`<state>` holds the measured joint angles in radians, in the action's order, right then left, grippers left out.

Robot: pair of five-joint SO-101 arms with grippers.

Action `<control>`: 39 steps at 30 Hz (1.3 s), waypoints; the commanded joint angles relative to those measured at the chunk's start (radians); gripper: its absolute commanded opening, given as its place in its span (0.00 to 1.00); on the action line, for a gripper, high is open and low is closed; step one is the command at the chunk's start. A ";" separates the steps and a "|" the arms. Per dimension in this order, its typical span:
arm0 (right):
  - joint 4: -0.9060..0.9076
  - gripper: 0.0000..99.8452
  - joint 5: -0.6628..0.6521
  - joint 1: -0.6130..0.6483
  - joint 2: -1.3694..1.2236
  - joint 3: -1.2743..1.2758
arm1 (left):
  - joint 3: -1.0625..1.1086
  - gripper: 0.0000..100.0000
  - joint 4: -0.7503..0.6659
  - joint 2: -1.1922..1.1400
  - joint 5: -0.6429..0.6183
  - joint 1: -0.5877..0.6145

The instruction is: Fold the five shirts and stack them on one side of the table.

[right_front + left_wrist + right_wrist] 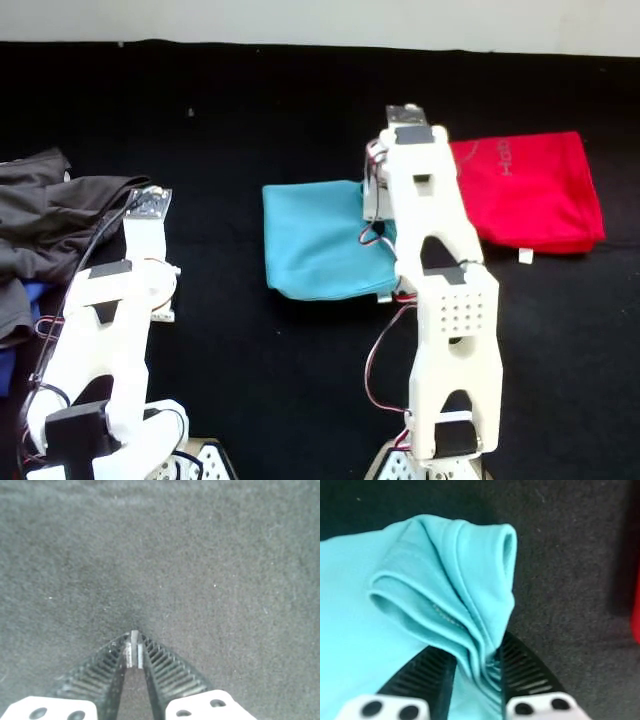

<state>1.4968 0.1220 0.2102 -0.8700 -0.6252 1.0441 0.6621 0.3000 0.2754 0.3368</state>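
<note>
The right claw (pixel 489 670) pinches the teal shirt's (pixel 435 570) bunched edge, its folds fanning out beyond the tips. The left claw (pixel 133 650), pressed together, hangs over the desk (pixel 210 555).

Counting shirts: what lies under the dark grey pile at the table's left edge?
Blue fabric pokes out from beneath the dark grey pile, over the black table cover. How far it runs underneath, and whether more garments lie there, is hidden.

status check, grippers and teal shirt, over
Left gripper shut over bare cloth. Right gripper shut on edge of teal shirt. Red shirt folded beside it; dark shirts unfolded.
</note>
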 commanded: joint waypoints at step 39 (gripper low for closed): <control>0.268 0.01 -0.586 -0.389 0.153 -0.700 | 0.001 0.01 -0.026 0.005 0.003 0.005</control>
<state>1.7545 -0.4549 -0.1703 -0.8777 -1.2758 1.0441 0.6621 0.2984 0.2739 0.3368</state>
